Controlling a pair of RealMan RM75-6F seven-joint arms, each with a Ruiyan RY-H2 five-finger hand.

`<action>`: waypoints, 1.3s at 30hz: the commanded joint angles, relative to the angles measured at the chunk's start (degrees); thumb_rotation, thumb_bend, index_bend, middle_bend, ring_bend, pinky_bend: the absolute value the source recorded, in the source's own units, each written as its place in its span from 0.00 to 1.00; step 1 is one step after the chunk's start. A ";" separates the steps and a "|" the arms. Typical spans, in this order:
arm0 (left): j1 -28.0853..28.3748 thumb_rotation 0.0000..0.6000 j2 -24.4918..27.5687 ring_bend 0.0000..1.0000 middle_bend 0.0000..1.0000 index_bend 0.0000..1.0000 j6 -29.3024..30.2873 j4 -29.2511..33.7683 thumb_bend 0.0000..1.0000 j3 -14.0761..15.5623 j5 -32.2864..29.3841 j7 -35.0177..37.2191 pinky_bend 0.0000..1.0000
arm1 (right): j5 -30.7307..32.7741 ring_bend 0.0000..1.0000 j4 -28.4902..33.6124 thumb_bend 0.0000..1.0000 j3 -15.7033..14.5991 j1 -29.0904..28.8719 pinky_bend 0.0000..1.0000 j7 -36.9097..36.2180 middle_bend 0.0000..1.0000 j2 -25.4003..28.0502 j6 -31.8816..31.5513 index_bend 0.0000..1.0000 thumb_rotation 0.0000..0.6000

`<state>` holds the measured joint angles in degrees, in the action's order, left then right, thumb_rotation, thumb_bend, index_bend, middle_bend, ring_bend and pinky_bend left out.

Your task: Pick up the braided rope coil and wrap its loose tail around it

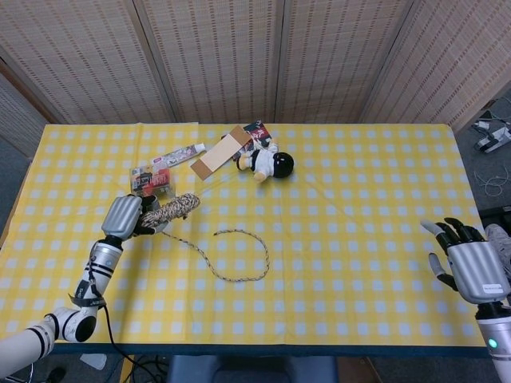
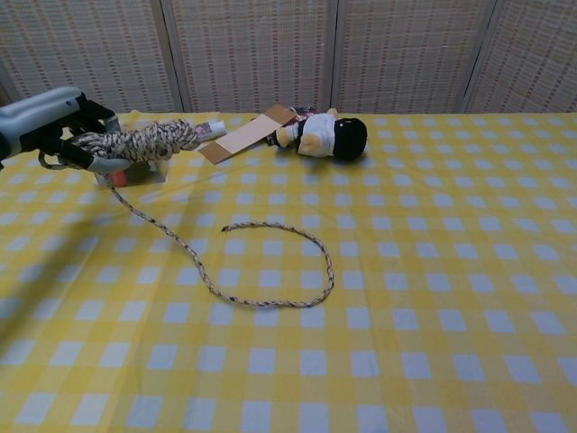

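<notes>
My left hand (image 1: 125, 215) (image 2: 56, 122) grips one end of the braided rope coil (image 1: 170, 210) (image 2: 144, 142) and holds it lifted off the yellow checked table. The coil is tan and dark, pointing right from the hand. Its loose tail (image 1: 239, 255) (image 2: 270, 271) hangs down to the cloth and curls in an open loop on the table's middle. My right hand (image 1: 471, 263) hovers at the table's right edge with its fingers spread, holding nothing; the chest view does not show it.
At the back left lie a clear box with red contents (image 1: 153, 180) (image 2: 126, 173), a flat printed packet (image 1: 179, 153), a brown cardboard strip (image 1: 220, 152) (image 2: 243, 138) and a black-and-white plush toy (image 1: 271, 163) (image 2: 332, 135). A woven screen stands behind.
</notes>
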<state>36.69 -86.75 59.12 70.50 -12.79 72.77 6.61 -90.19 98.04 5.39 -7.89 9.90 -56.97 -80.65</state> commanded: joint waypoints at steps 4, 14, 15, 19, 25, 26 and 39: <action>-1.09 0.85 5.05 0.56 0.68 0.70 3.11 8.87 0.25 -1.33 1.65 1.30 0.42 | -3.90 0.19 4.49 0.44 -0.42 -7.86 0.29 4.89 0.32 1.65 10.70 0.26 1.00; -0.82 0.84 11.63 0.56 0.68 0.70 4.29 22.45 0.25 -4.54 -1.37 -3.62 0.42 | -6.76 0.19 6.11 0.45 0.24 -19.67 0.29 9.16 0.32 -0.78 25.36 0.31 1.00; -0.73 0.83 11.91 0.56 0.69 0.70 4.34 23.23 0.25 -4.72 -1.75 -4.26 0.42 | -6.81 0.19 6.14 0.45 0.55 -20.85 0.29 9.38 0.32 -0.90 26.63 0.31 1.00; -0.50 0.83 12.54 0.56 0.69 0.70 4.79 25.92 0.25 -5.04 -3.16 -6.96 0.42 | -6.62 0.19 5.50 0.45 1.75 -25.92 0.29 11.02 0.33 -2.37 32.13 0.34 1.00; -0.37 0.84 12.21 0.56 0.68 0.70 5.34 27.83 0.25 -4.86 -4.94 -9.24 0.42 | -7.07 0.19 1.35 0.45 1.93 -31.68 0.29 13.08 0.33 -8.37 37.22 0.36 1.00; -0.31 0.84 12.10 0.56 0.69 0.70 5.37 28.01 0.25 -4.83 -5.29 -9.56 0.42 | -7.04 0.19 0.10 0.45 1.98 -32.56 0.29 12.68 0.33 -9.79 37.59 0.37 1.00; -0.31 0.84 11.77 0.56 0.68 0.70 5.98 28.64 0.25 -4.32 -7.83 -11.94 0.42 | -9.77 0.13 -15.59 0.30 0.35 -39.17 0.26 8.12 0.29 -24.54 35.92 0.43 1.00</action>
<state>36.41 -74.98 65.07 99.14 -17.13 64.97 -5.30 -99.24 84.54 6.24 -46.01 19.41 -79.52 -43.70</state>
